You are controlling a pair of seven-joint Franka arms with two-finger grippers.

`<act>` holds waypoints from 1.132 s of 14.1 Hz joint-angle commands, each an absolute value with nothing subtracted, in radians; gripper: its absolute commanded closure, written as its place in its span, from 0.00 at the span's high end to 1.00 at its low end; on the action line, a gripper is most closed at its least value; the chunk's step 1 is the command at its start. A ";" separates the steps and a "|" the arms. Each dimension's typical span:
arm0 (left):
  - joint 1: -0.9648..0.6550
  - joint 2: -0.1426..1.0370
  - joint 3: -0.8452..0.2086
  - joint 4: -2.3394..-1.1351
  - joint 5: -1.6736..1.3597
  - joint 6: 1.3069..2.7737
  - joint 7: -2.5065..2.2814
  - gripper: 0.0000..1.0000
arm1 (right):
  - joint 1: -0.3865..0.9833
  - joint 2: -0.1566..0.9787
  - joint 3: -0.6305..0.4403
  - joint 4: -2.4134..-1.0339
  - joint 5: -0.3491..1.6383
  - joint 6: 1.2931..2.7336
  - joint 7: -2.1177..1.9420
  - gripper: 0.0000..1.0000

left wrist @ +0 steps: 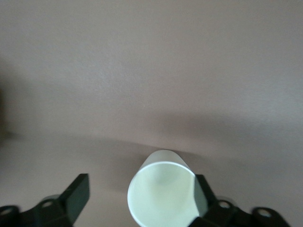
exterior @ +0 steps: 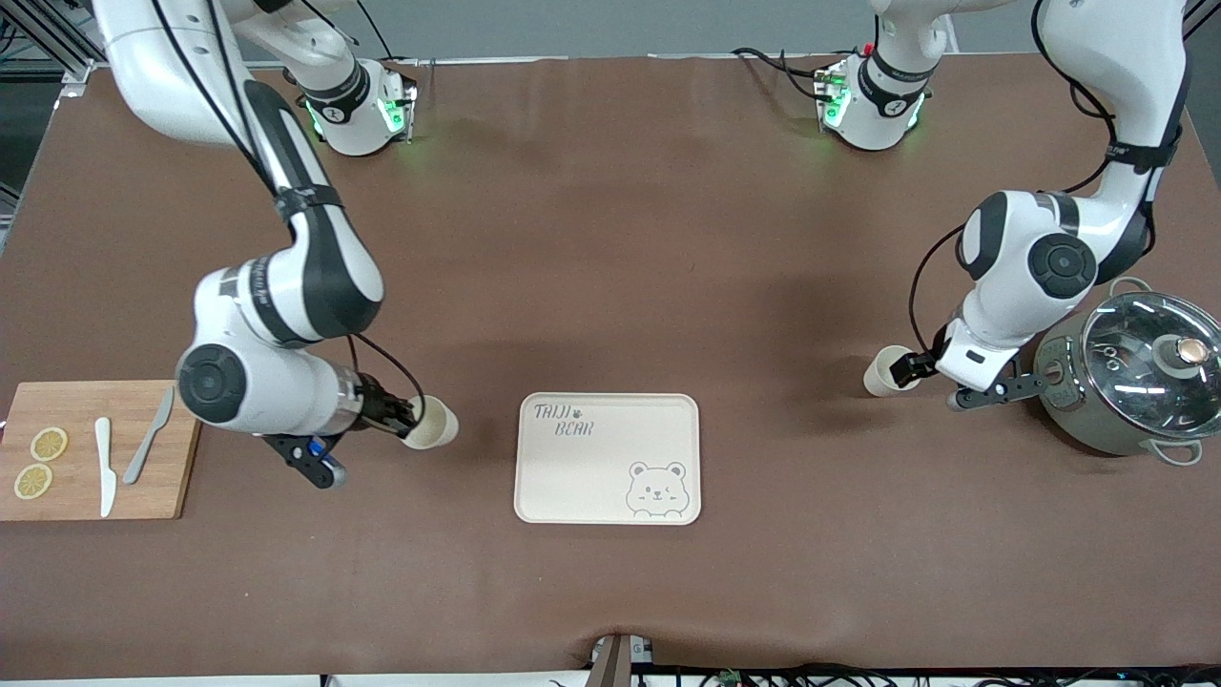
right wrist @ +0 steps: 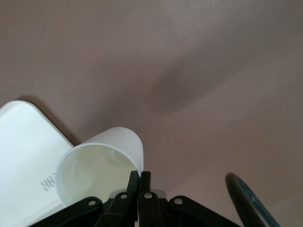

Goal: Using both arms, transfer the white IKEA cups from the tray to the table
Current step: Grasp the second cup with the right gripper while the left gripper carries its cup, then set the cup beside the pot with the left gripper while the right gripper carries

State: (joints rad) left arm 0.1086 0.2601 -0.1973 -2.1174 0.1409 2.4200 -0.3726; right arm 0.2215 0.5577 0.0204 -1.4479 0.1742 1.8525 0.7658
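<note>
Beside the tray (exterior: 608, 458), one cup (exterior: 431, 423) is pinched by the right gripper (exterior: 405, 420); the left gripper (exterior: 918, 366) is spread above the other cup (exterior: 883, 371).

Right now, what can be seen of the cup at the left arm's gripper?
The cup is small, plain cream-white, handleless and tapered, seemingly plastic. It is on the brown table near the grey-green pot, toward the left arm's end. The left gripper is open above it; one finger only overlaps its rim in view.
</note>
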 commanded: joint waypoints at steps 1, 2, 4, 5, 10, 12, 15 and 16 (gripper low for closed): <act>0.118 0.221 -0.232 -2.014 0.153 2.257 -0.335 1.00 | 0.140 0.379 0.031 -1.717 0.172 1.919 0.553 0.00; 0.117 0.216 -0.235 -1.973 0.153 2.212 -0.324 1.00 | 0.100 0.333 0.032 -1.800 0.172 1.960 0.457 0.00; 0.117 0.204 -0.251 -1.881 0.152 2.111 -0.285 1.00 | 0.011 0.275 0.031 -1.897 0.170 1.983 0.277 0.00; 0.117 0.203 -0.253 -1.841 0.153 2.064 -0.267 1.00 | -0.027 0.253 0.031 -1.928 0.164 1.983 0.205 0.00; 0.121 0.138 -0.253 -1.759 0.135 1.899 -0.153 1.00 | -0.213 0.192 0.031 -2.037 0.103 2.003 -0.101 0.00; 0.121 0.097 -0.252 -1.758 0.133 1.869 -0.129 1.00 | -0.293 0.192 0.031 -2.091 0.098 2.064 -0.228 0.00; 0.121 0.040 -0.249 -1.753 0.097 1.821 -0.112 1.00 | -0.305 0.178 0.032 -2.196 0.100 2.190 -0.242 0.00; 0.123 0.023 -0.242 -1.743 0.080 1.797 -0.091 1.00 | -0.299 0.173 0.032 -2.213 0.100 2.201 -0.233 0.00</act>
